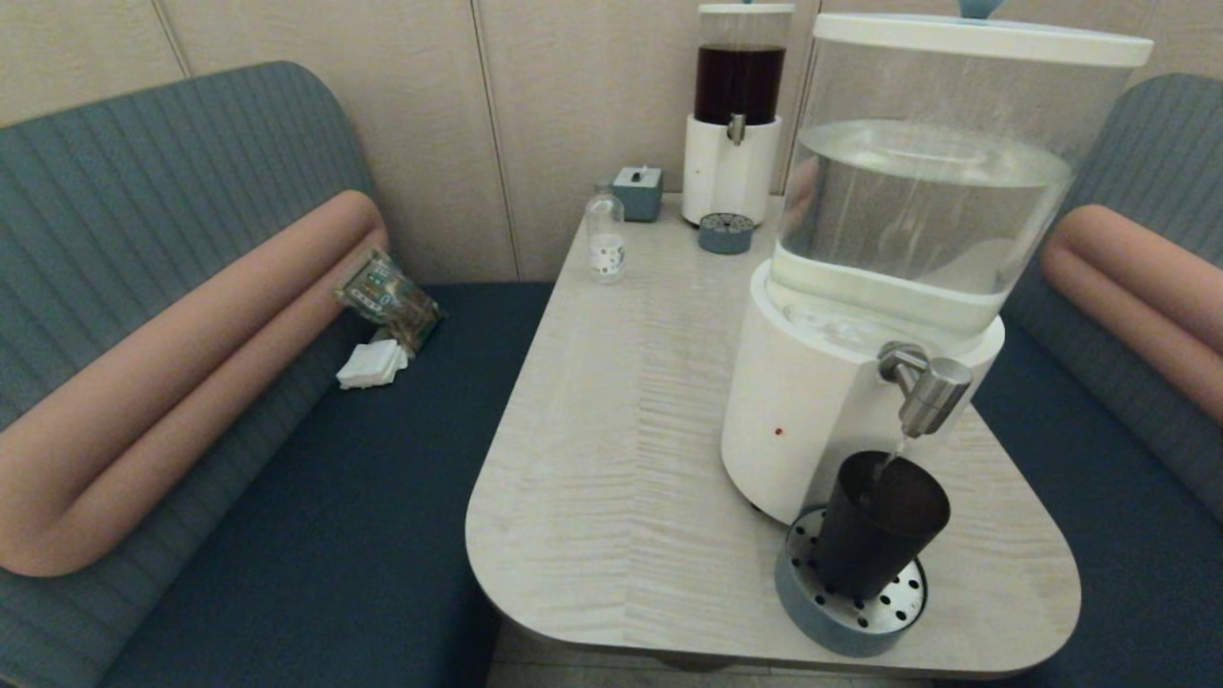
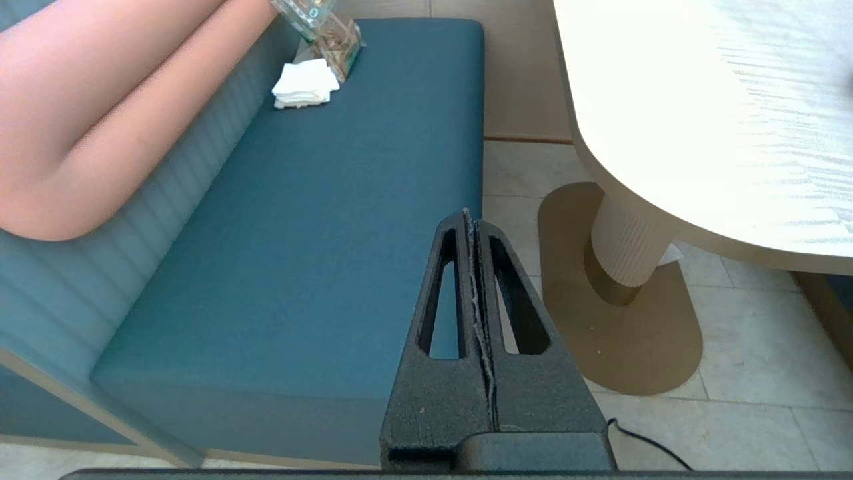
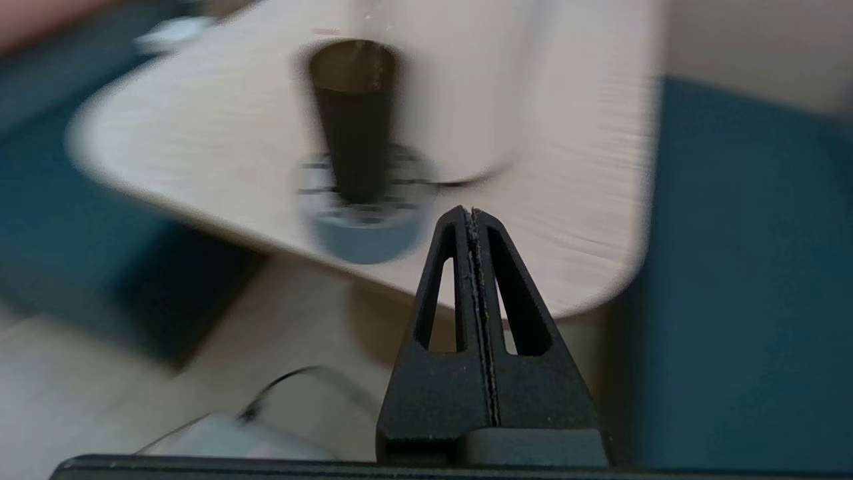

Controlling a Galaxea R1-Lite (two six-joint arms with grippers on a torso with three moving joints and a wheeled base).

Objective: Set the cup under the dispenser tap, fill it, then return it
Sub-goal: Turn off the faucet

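The dark tapered cup [image 1: 881, 524] stands on the round perforated drip tray [image 1: 812, 612] right below the brushed-metal dispenser tap [image 1: 925, 386]. A thin stream of water runs from the tap into it. The right wrist view shows the cup [image 3: 353, 120] on the tray, some way ahead of my right gripper [image 3: 472, 212], which is shut, holds nothing and hangs off the table's front edge. My left gripper [image 2: 469, 217] is shut and empty, parked in front of the blue bench and the table, above seat height. Neither gripper shows in the head view.
The big white-based dispenser with clear tank [image 1: 917, 201] fills the table's right side. At the back stand a smaller dark-liquid dispenser [image 1: 736, 115], a small clear bottle [image 1: 605, 237] and a grey box [image 1: 638, 191]. Napkins [image 1: 371, 365] and a packet [image 1: 387, 296] lie on the left bench.
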